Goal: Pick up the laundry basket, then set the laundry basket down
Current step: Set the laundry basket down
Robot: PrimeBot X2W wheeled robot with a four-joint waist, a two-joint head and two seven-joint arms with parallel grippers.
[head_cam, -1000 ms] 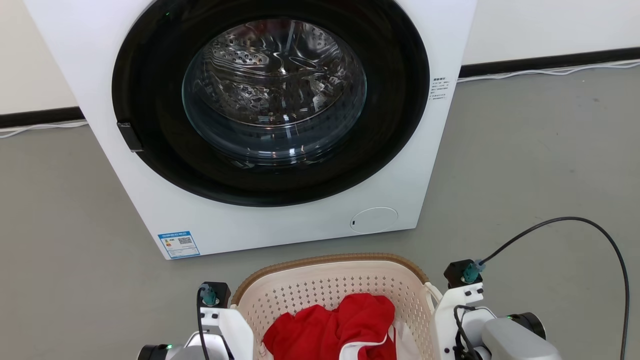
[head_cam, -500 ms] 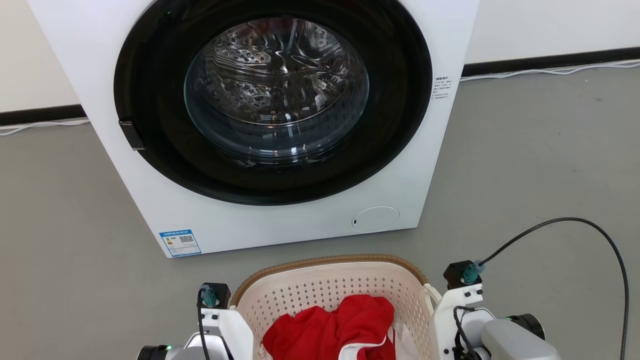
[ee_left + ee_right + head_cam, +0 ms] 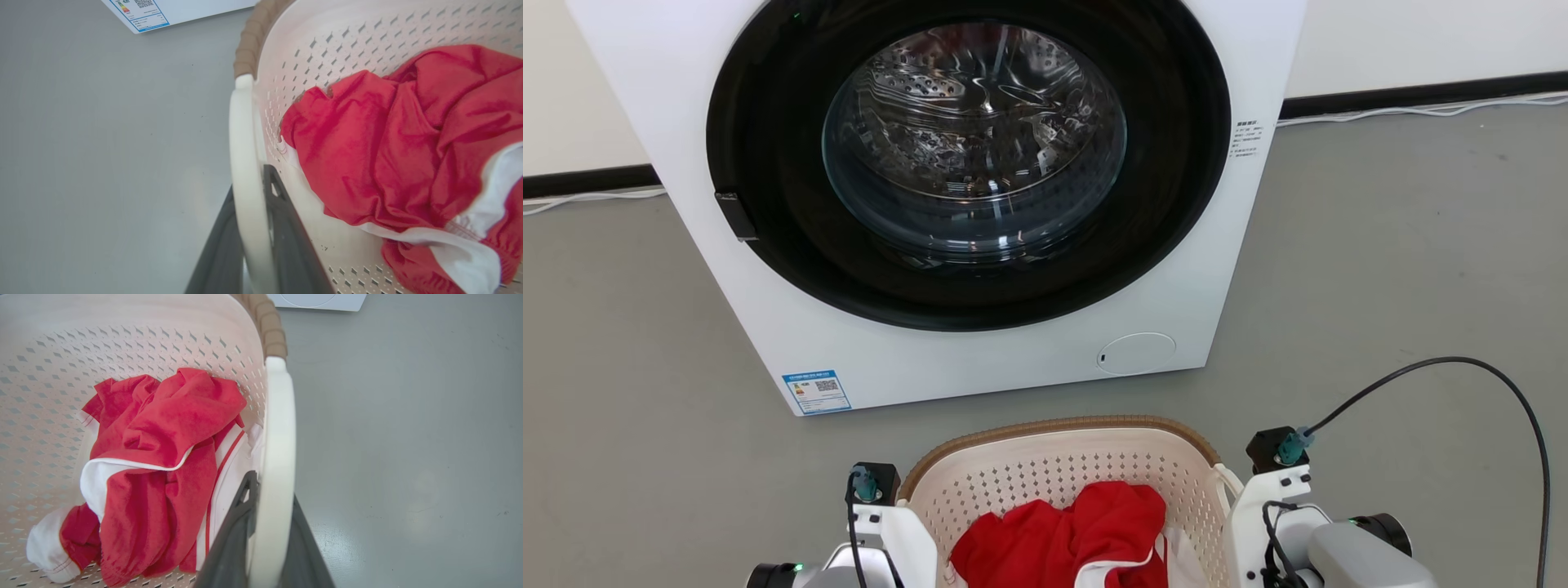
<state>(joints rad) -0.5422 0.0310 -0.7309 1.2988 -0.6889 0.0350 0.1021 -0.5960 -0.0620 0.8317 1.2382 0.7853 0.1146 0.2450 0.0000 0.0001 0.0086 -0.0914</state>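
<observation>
Cream perforated laundry basket (image 3: pixel 1062 426), red garment (image 3: pixel 1062 531) inside, held low just before the washer (image 3: pixel 980 359). Left gripper (image 3: pixel 249 179) and right gripper (image 3: pixel 273 488) each pinch a white loop handle (image 3: pixel 243 134). Likely mid-carry, lift done; next: lower level, then release both.

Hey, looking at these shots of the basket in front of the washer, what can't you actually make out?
1. Whether the laundry basket is off the floor: its own walls hide its underside, and the head view's bottom edge cuts its near half.
2. What lies under the red garment: covered by it in both wrist views.
3. The washer sticker text: too small in the head view.
</observation>
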